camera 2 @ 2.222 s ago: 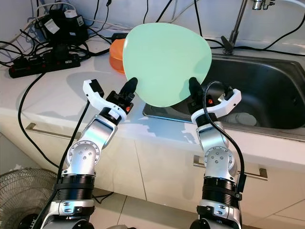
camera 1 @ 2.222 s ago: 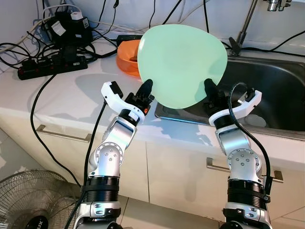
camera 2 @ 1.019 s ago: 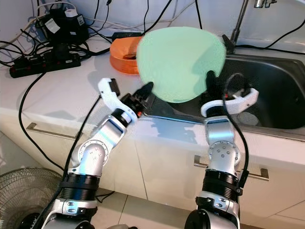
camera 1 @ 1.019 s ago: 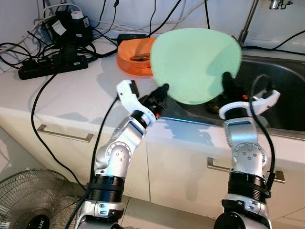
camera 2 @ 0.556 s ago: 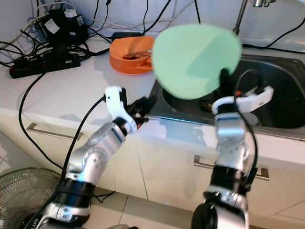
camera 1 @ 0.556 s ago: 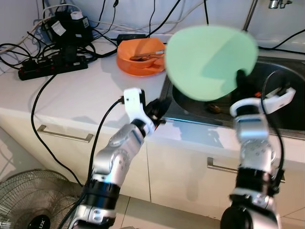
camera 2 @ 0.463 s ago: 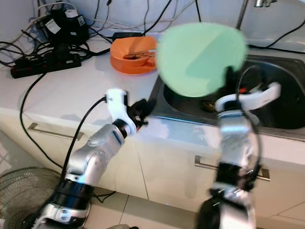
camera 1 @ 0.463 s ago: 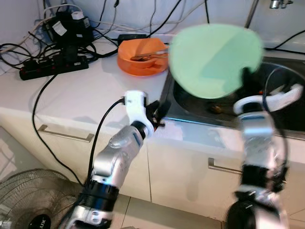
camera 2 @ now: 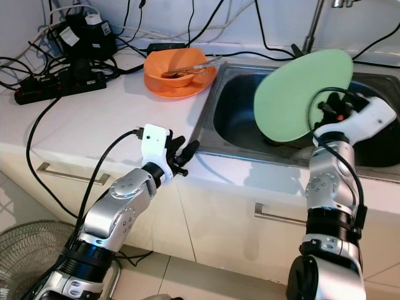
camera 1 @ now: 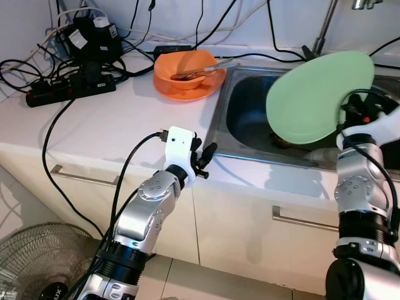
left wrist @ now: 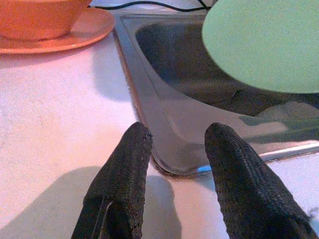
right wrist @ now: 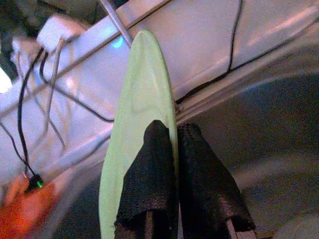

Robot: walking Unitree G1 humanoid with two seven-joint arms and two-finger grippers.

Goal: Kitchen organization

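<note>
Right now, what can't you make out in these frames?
- Sink floor: in the eye views the green plate, held in the right hand, covers much of it.
- Orange bowl contents: utensils inside, too small to identify.
- Faucet: spout cut off by the top edge.
- Left hand: open over the counter edge, holding nothing.

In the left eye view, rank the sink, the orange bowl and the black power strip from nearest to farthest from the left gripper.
From the left gripper, at the counter's front edge:
1. Sink, its near corner just ahead and to the gripper's right.
2. Orange bowl, farther back on the counter, beside the sink's left rim.
3. Black power strip, far to the left near the wall.
</note>
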